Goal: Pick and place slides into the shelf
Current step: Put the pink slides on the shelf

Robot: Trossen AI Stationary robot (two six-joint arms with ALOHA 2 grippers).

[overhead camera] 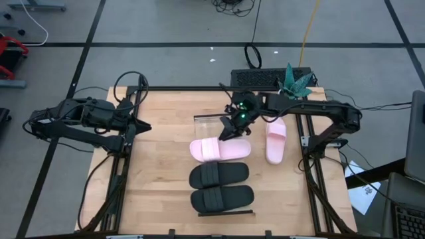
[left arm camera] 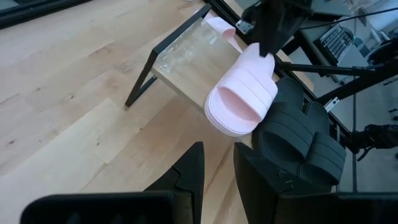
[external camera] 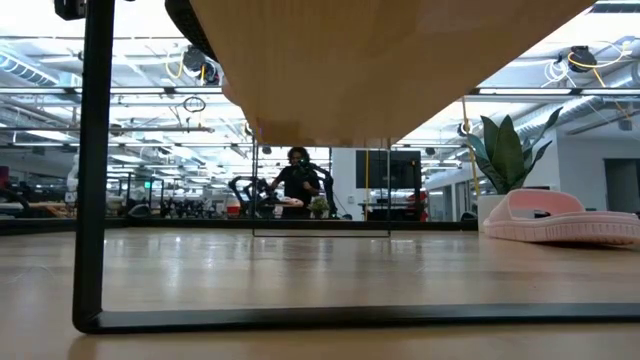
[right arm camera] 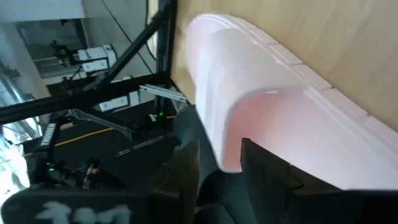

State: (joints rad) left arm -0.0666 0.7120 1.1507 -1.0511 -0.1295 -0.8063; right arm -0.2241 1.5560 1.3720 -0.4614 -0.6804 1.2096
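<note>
Pink slide (overhead camera: 219, 150) lies under right claw (overhead camera: 229, 133), apparently released.

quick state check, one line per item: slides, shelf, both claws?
Pink slide on shelf: lying flat.
Other pink slide: on table, off shelf.
Black pair: on shelf, side by side.
Shelf: far end bare.
Right claw: at the shelved pink slide.
Left claw: parked at table's left edge.

three slides (overhead camera: 220, 150) flat on the shelf (overhead camera: 206, 121) — fourth, pink (overhead camera: 276, 140), beside it.
</note>
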